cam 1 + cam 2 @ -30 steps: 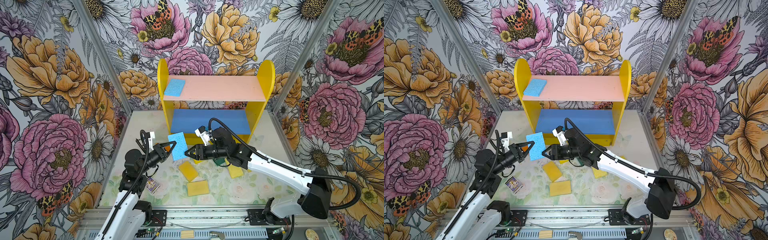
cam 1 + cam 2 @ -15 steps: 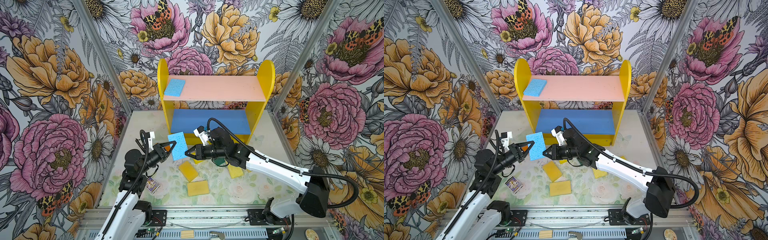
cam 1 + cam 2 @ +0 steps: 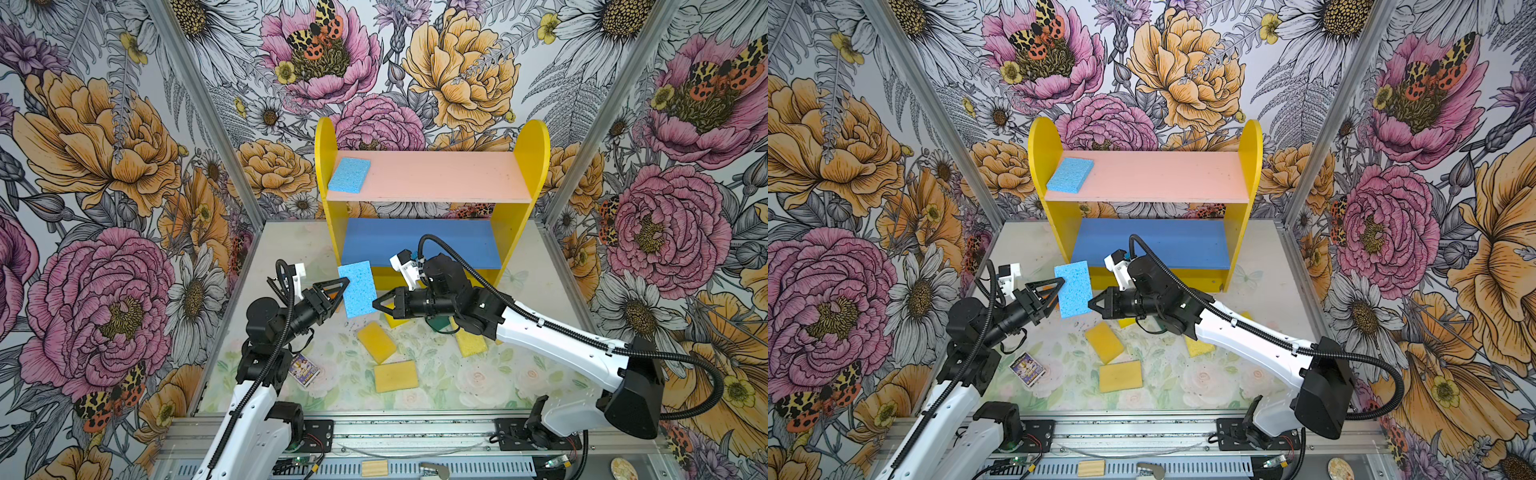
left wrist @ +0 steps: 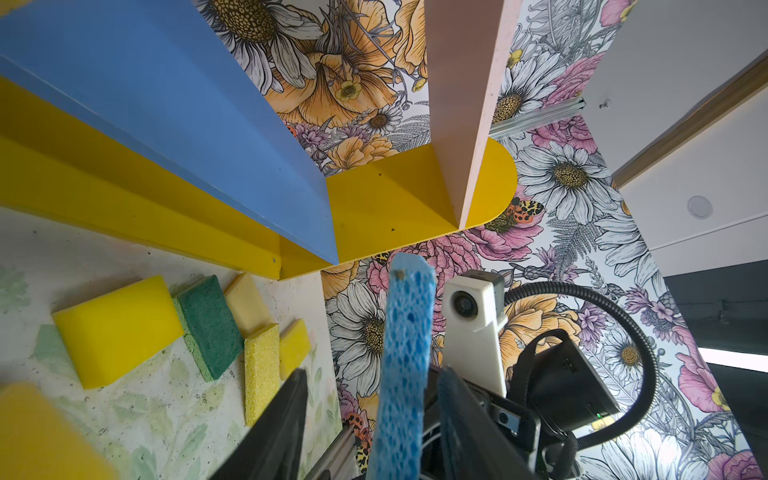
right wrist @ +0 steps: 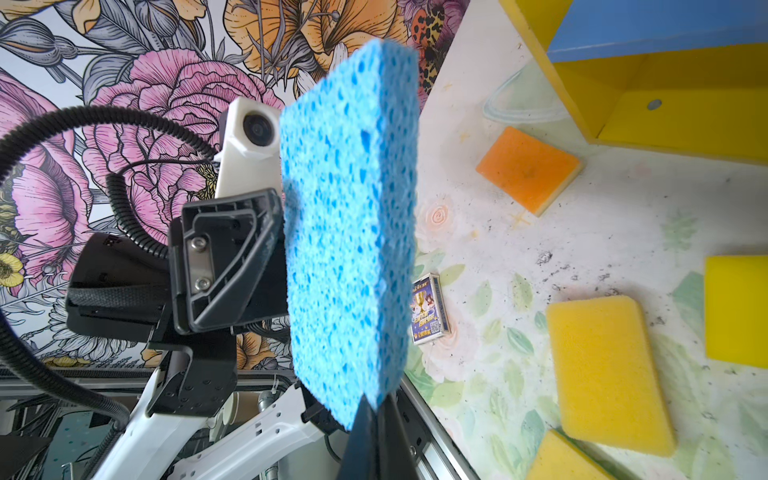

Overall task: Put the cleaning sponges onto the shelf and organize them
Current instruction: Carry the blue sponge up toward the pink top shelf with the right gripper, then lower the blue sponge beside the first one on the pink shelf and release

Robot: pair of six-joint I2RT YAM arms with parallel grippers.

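A light blue sponge (image 3: 356, 289) (image 3: 1074, 289) hangs on edge above the table's left middle, between both grippers. My right gripper (image 3: 375, 303) (image 5: 374, 415) is shut on its lower corner. My left gripper (image 3: 338, 296) (image 4: 374, 415) stands open around the sponge (image 4: 405, 353), with a gap on each side. Another blue sponge (image 3: 349, 174) lies at the left end of the pink board (image 3: 436, 176) of the shelf (image 3: 532, 166); its blue board (image 3: 415, 241) is bare. Yellow sponges (image 3: 376, 341) (image 3: 395, 376) (image 3: 469, 343), a dark green one (image 4: 210, 324) and an orange one (image 5: 528, 168) lie on the table.
A small purple card packet (image 3: 304, 368) lies on the table beside the left arm. A pale wooden block (image 3: 374, 467) rests on the front rail. Flowered walls close in the left, right and back sides, and the shelf stands against the back wall.
My right gripper has closed onto the blue sponge's corner. My left gripper, shut on the sponge before, has opened its jaws off it. The sponge has hardly moved.
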